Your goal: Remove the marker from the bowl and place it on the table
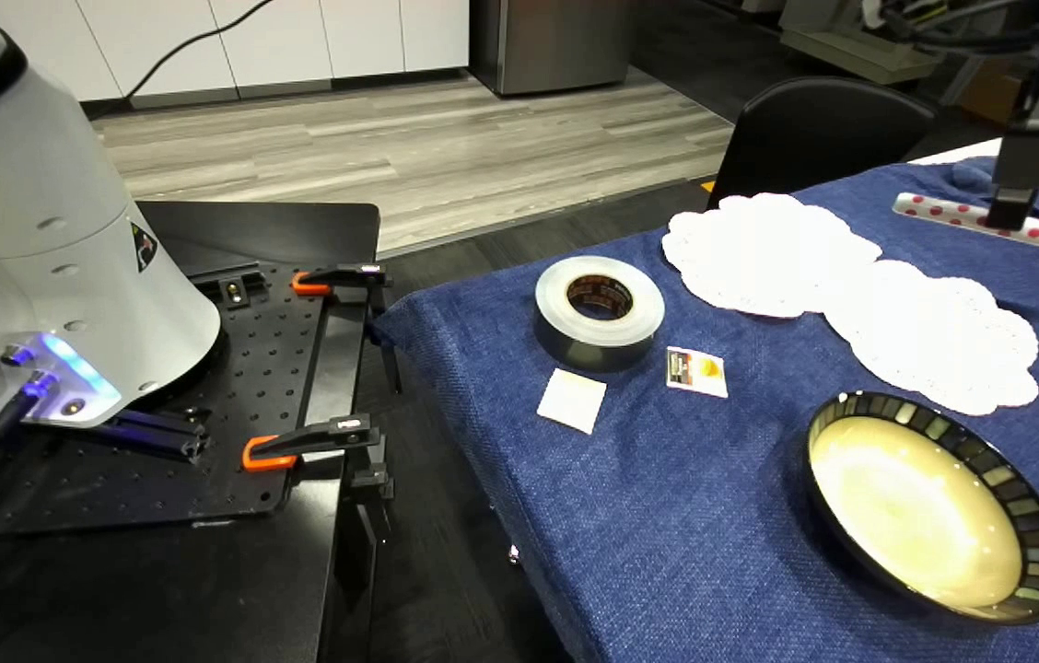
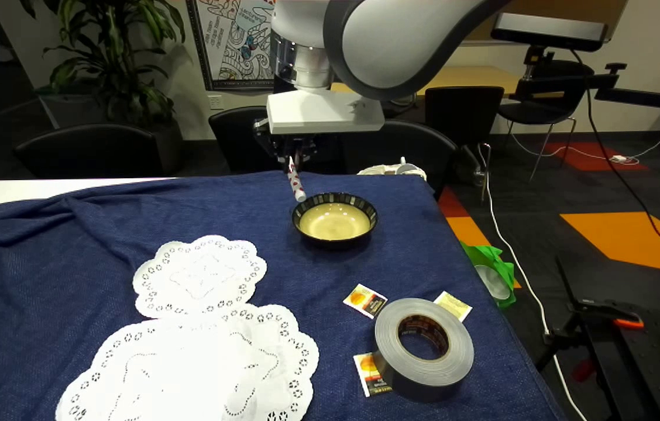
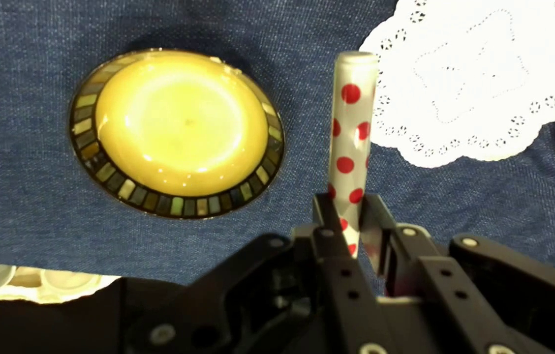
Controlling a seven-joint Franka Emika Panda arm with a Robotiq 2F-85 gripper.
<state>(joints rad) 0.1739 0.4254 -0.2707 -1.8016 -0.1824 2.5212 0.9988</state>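
Observation:
My gripper (image 3: 350,211) is shut on the marker (image 3: 351,123), a whitish stick with red dots. In an exterior view the gripper (image 1: 1013,207) holds the marker (image 1: 939,212) near its middle, tilted slightly, its pink-red end pointing right. In an exterior view the gripper (image 2: 295,156) holds the marker (image 2: 295,182) above the table (image 2: 90,234), behind and left of the bowl (image 2: 336,197). The bowl, with dark patterned rim and cream-yellow inside, has nothing in it; it also shows in the wrist view (image 3: 179,206) left of the marker, and in an exterior view (image 1: 1035,539).
Two white lace doilies (image 2: 200,278) (image 2: 189,374) lie on the blue cloth. A roll of grey tape (image 2: 388,345) stands with small packets (image 2: 365,301) around it near a table edge. A tray with cups (image 3: 66,280) sits beyond the cloth's edge. Black chairs (image 1: 814,138) stand around.

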